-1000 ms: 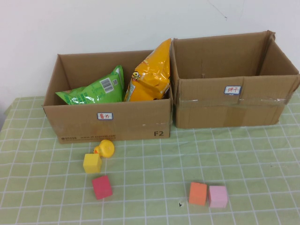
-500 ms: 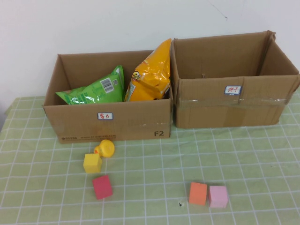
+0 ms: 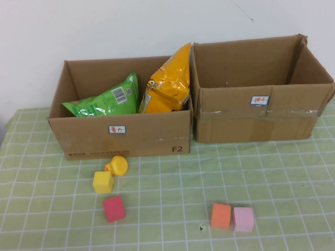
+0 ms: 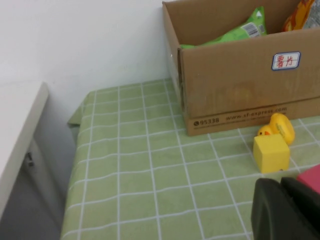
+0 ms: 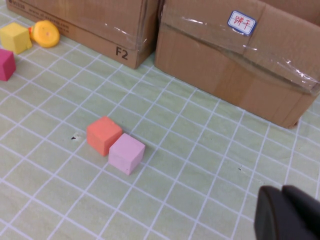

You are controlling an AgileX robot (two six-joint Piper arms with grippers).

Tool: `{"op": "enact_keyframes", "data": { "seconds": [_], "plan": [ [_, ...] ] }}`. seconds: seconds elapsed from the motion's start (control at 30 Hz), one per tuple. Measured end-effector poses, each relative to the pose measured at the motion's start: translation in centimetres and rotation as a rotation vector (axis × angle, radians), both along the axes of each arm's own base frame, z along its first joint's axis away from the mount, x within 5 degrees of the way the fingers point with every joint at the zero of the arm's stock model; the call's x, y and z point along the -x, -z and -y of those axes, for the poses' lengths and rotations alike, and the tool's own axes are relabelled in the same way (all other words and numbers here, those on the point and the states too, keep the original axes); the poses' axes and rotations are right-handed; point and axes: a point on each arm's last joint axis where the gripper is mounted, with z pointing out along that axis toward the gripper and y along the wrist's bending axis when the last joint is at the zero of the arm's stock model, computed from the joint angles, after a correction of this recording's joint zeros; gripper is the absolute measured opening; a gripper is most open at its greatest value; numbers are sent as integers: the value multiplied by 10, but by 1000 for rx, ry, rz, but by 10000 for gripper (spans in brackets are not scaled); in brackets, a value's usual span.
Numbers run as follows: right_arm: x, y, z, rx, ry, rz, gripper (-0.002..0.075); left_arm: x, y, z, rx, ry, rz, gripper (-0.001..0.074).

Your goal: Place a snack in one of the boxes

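Observation:
Two open cardboard boxes stand side by side at the back of the table. The left box (image 3: pixel 123 137) holds a green snack bag (image 3: pixel 104 102) and a yellow snack bag (image 3: pixel 166 83); both also show in the left wrist view (image 4: pixel 235 32). The right box (image 3: pixel 259 117) looks empty inside. Neither arm shows in the high view. My left gripper (image 4: pixel 281 197) is shut and empty, high over the table's left front near the red cube (image 4: pixel 311 178). My right gripper (image 5: pixel 282 206) is shut and empty over the table's right front.
On the green checked cloth (image 3: pixel 172 183) lie a yellow duck toy (image 3: pixel 117 165), a yellow cube (image 3: pixel 103 182), a red cube (image 3: pixel 113 208), an orange cube (image 3: pixel 221 215) and a pink cube (image 3: pixel 243 219). A white cabinet (image 4: pixel 15 135) stands beyond the table's left edge.

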Motion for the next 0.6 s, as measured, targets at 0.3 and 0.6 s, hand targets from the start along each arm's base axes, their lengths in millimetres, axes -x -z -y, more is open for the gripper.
{"op": "enact_keyframes", "data": {
  "seconds": [0.3, 0.6],
  "plan": [
    [0, 0, 0, 1, 0, -2, 0, 1, 22, 6, 55, 44, 46, -1],
    [0, 0, 0, 1, 0, -2, -1, 3, 31, 7, -20, 66, -52, -1]
  ]
}}
